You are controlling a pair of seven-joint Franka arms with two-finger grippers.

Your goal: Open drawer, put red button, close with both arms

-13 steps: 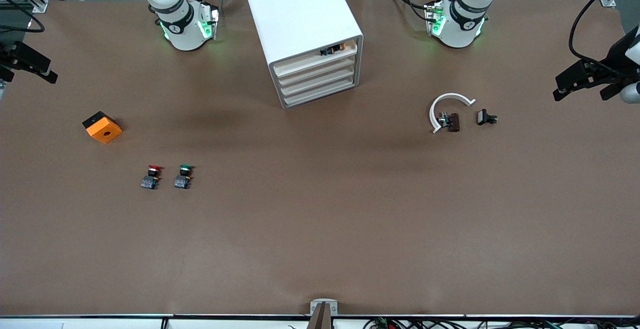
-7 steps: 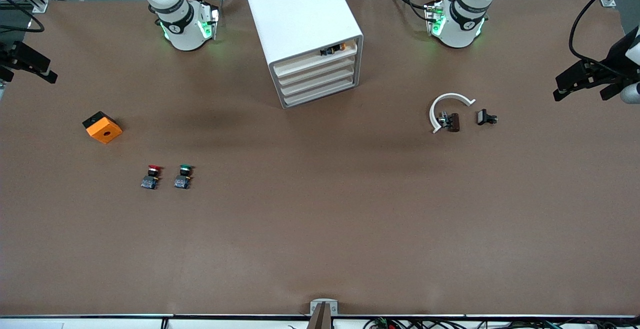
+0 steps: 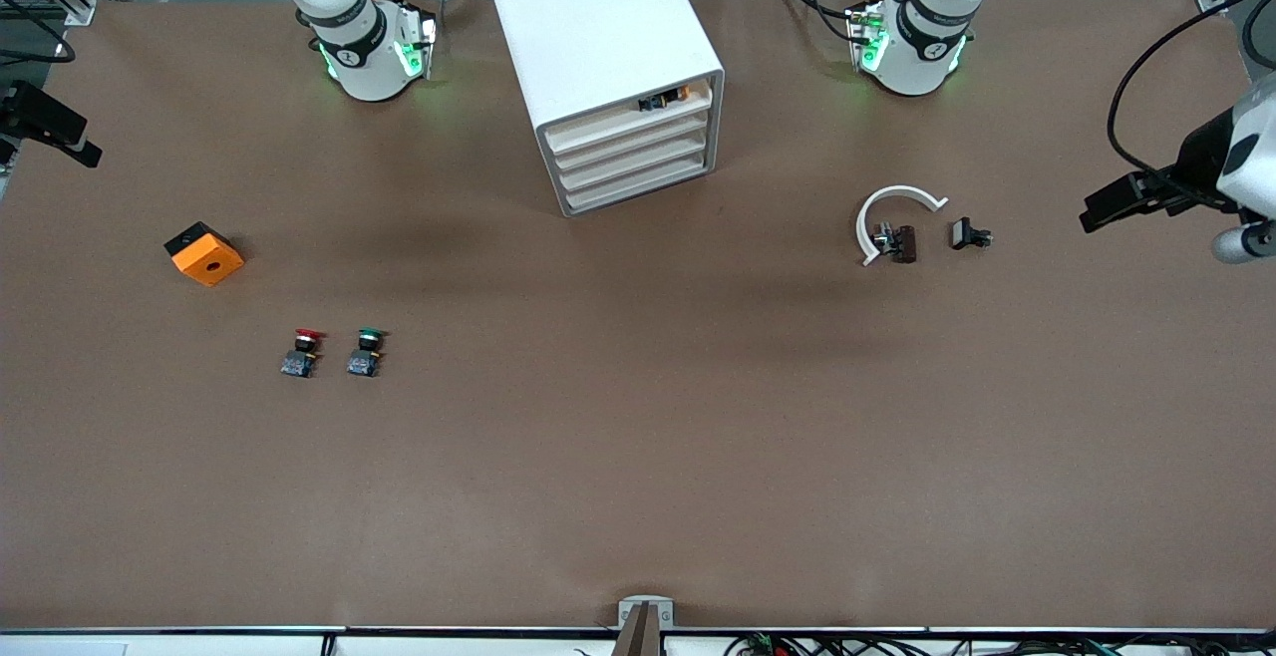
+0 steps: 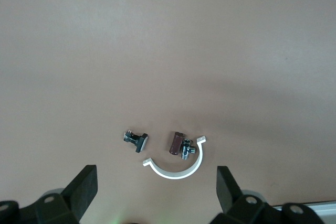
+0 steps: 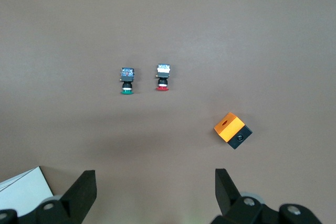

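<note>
The small red-capped push button (image 3: 302, 351) lies on the brown table (image 3: 638, 437), just beside one green-capped push button (image 3: 366, 351), nothing blocking it. One orange cube (image 3: 203, 253) is near. The white cabinet (image 3: 608, 68) has four closed white drawers (image 3: 630, 161); its top slot holds one small part (image 3: 663, 98). My left end effector (image 4: 155, 190) and right end effector (image 5: 152, 187) are wide open, empty.

Two white arms rise from rounded white bases, the right arm (image 3: 354, 33) at upper left of the frame and the left arm (image 3: 917, 33) at upper right. Each base wears a black band with a white mark, glows green, and trails black cables. The grippers are black with blocky, flat-faced fingers (image 4: 84, 187).
</note>
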